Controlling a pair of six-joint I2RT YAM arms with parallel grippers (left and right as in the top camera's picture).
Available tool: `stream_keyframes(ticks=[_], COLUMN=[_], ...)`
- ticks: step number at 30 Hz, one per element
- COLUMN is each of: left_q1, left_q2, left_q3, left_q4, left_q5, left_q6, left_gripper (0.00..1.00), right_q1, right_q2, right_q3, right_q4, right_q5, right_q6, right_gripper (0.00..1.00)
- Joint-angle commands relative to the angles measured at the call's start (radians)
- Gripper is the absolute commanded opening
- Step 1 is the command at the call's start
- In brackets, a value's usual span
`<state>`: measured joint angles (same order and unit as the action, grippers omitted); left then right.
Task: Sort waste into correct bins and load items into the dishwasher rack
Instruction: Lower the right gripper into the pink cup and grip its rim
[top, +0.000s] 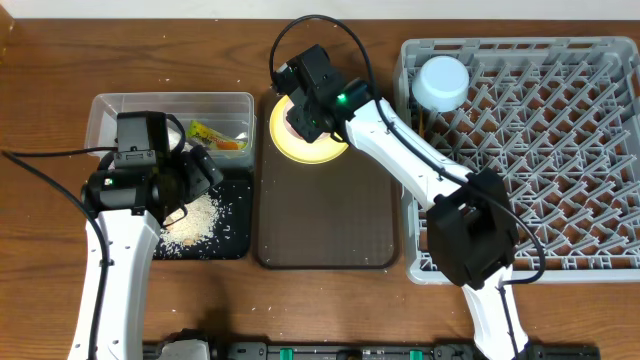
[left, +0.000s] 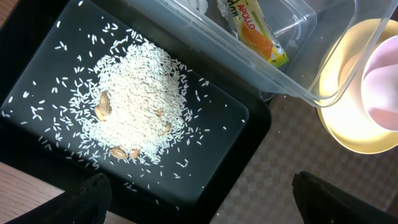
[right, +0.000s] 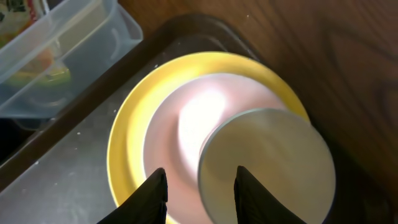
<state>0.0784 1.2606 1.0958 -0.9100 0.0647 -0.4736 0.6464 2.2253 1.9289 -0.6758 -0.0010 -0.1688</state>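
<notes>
Right hand (right: 205, 190) fingertips nearest, partway closed, straddling the near edge of a grey-white disc (right: 267, 165), perhaps an upturned cup's base. Cannot tell if it is gripped. Beneath the fingers, pale pink bowl (right: 171, 134) sits on yellow plate (right: 127, 134). Likely stiff, glazed, slippery, breakable: pinch a rim, lift level. Left hand (left: 211, 208) wide open, empty, above rice (left: 134, 109) in black tray (left: 217, 168).
</notes>
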Motion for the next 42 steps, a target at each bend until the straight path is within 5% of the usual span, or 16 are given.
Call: stream_keyframes(ticks=[1,19,23,36,42], left_q1=[0.004,0.004,0.004,0.004,0.004], left_q2=[0.002,0.002,0.002,0.002,0.002], left_q3=[0.014,0.014,0.014,0.014,0.014], left_q4=[-0.002,-0.002,-0.002,-0.002,-0.002], left_q5=[-0.005,-0.005,-0.005,-0.005,-0.005], left_q6=[0.005,0.005,0.005,0.005,0.005], left_gripper=[0.96,0.96,0.96,0.96,0.96], right_q1=[0.005,0.002,0.004,0.008,-0.014], right_q2=[0.031,0.068,0.063,-0.066,-0.16], right_q3=[-0.004,-0.005,-0.004,-0.004,-0.004], right_q4=[0.011,-0.019,-0.014,-0.121,-0.246], right_q5=[0.051,0.057,0.056,0.04,-0.118], right_q6=[-0.021,-0.019,-0.019,-0.007,0.006], right_gripper=[0.33,0.23,0.06,0.01,0.01])
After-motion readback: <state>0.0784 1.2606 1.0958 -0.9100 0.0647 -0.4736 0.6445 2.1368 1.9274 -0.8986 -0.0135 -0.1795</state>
